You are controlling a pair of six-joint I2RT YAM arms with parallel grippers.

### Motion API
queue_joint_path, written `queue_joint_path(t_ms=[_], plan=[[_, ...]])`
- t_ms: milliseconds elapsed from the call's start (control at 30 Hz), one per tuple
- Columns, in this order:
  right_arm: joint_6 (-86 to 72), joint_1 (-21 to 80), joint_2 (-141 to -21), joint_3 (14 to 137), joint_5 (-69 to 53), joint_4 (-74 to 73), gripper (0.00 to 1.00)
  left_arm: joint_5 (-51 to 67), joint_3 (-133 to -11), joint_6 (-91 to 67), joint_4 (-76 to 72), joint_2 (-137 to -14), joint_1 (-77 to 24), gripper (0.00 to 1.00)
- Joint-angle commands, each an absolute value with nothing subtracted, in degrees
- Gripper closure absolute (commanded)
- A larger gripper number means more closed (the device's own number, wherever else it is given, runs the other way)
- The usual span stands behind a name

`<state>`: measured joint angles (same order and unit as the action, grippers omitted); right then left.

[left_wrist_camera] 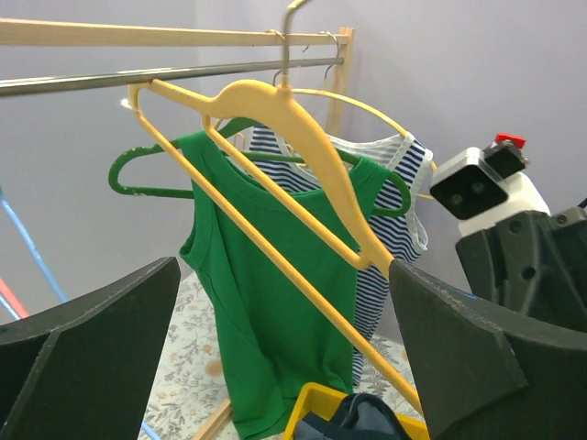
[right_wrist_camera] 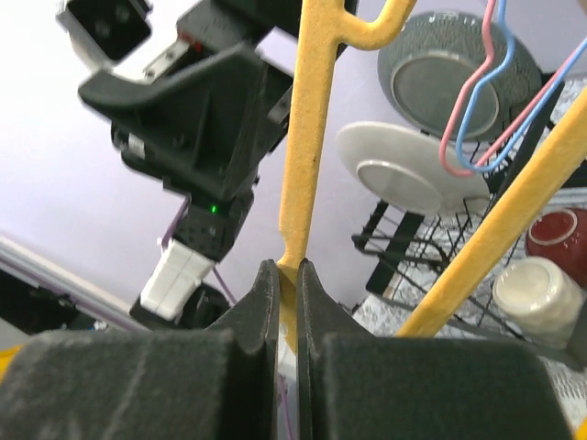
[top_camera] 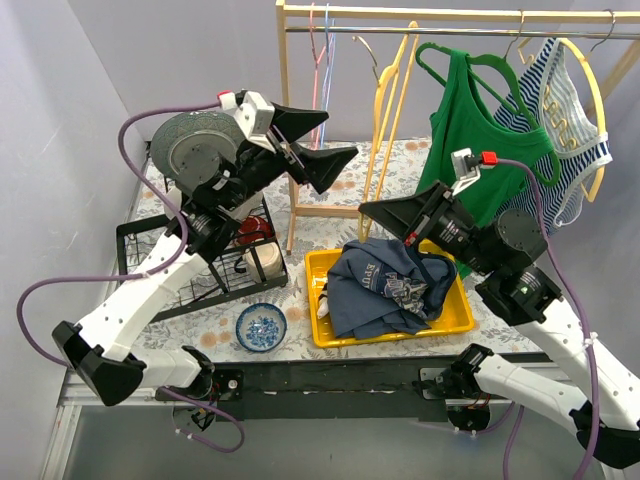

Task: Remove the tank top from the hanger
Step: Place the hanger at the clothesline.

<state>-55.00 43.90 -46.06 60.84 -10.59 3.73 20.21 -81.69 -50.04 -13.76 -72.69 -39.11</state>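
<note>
Tank top [top_camera: 385,285], dark blue, lies crumpled in the yellow tray [top_camera: 400,335] at the near centre of the table, apart from every hanger; on this evidence the removal appears complete. Left gripper [top_camera: 342,135]: raised at the left, jaws spread wide with nothing between them. Hanger [left_wrist_camera: 275,101]: yellow, bare, held clear of the rail [top_camera: 450,30] at the far centre, its long bar slanting down toward the tray. Right gripper [right_wrist_camera: 286,270]: jaws pinched narrow on a thin lower bar of the hanger, just to the left of the green top [top_camera: 470,140], which hangs on its own green hanger; a striped top [top_camera: 570,130] hangs behind it at the far right. Handling assessment for the tank top: light, soft and limp, with no stiffness of its own; it will sag, fold and stretch under load, and loose folds may catch on the tray rim. It is neither fragile nor slippery. Recommended grip, should it need moving: pinch a raised fold at the top of the heap, or a strap if one can be found; straps cannot be made out in the heap as it lies.
</note>
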Motion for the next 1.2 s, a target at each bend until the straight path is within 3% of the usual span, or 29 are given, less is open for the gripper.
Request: queue_joint_path(t_ms=[0, 433, 1167], plan=[[-57.0, 43.9, -47.5, 61.4, -4.0, 16.9, 0.99, 18.6, -80.3, -47.3, -11.2, -68.4, -39.2, 0.02], [-64.9, 43.9, -51.0, 58.5, 4.1, 25.0, 0.99, 12.9, -74.2, -44.0, -10.6, -58.6, -39.2, 0.02], [-69.6, 43.3, -65.8, 69.7, 9.4, 28.5, 0.99, 10.1, -70.8, -41.7, -9.2, -52.7, -39.2, 0.02]])
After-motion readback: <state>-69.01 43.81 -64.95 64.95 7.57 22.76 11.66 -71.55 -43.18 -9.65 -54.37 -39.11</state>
